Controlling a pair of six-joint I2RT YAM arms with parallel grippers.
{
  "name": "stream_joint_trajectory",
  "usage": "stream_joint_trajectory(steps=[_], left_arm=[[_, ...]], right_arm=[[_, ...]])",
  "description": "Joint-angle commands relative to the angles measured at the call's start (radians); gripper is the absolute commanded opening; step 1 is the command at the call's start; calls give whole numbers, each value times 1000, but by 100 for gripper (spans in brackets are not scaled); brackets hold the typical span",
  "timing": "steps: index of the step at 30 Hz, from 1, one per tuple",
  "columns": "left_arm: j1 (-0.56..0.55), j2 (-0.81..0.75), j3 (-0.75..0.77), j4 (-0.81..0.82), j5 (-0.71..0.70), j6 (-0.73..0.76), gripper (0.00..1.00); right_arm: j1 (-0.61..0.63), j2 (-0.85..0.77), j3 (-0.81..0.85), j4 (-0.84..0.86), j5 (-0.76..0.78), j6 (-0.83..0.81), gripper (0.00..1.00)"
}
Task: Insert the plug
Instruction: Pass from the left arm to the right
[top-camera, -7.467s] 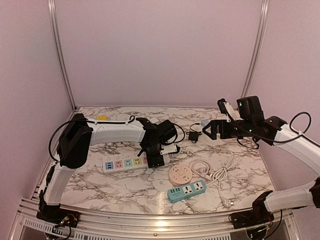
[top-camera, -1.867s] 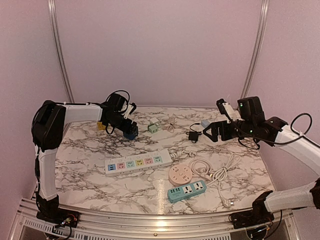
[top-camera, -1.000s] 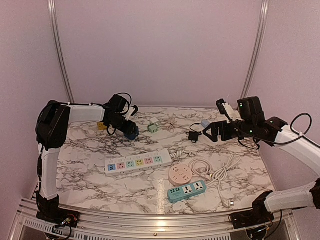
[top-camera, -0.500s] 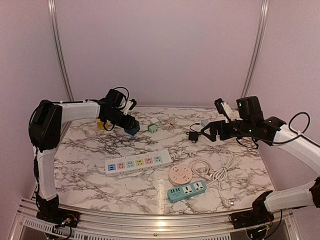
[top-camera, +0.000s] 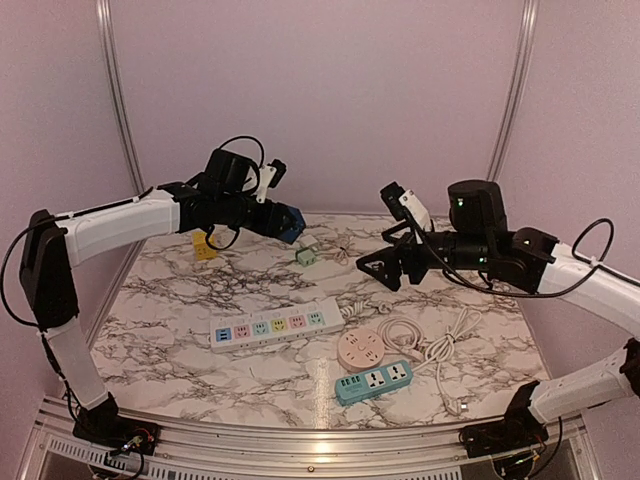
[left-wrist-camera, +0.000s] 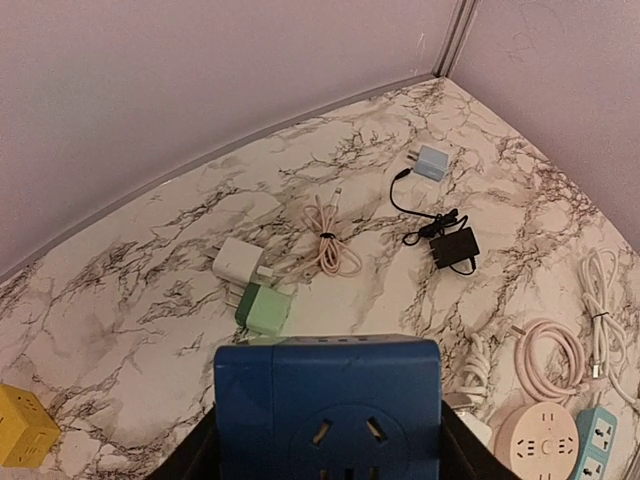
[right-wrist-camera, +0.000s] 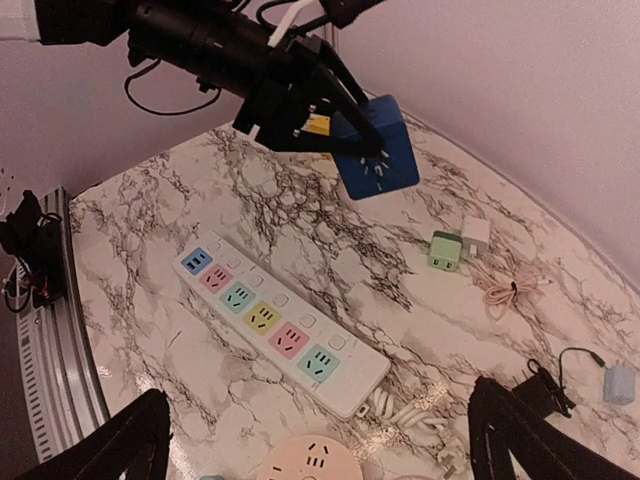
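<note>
My left gripper is shut on a blue cube socket and holds it in the air above the back of the table. In the left wrist view the cube fills the space between my fingers, its socket face toward the camera. The right wrist view shows the cube up high with its face turned toward that camera. A green plug and a white plug lie together on the marble below. My right gripper hangs open over the table's middle right, holding nothing.
A white power strip with coloured sockets lies mid-table. In front of it are a round pink socket, a teal strip and a white cable. A black adapter, light blue adapter, pink cable and yellow cube lie at the back.
My left arm has lifted the blue cube off the table and swung it up and to the right. My right arm has moved left toward the centre, jaws still open.
</note>
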Motion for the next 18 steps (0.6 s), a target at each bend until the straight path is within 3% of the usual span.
stream_joint_trajectory(steps=[1,7,18], left_arm=[[-89,-53,11,-23,-122,-97,26],[-169,-111,-8,-11,-221,-189,25],[-298,-180,-39,28,-281,-240,25]], right_arm=[[102,34,-27,210,96,-209,99],[152,76,-93,444,71,-368,98],[153,208,-66,623,154,-430,98]])
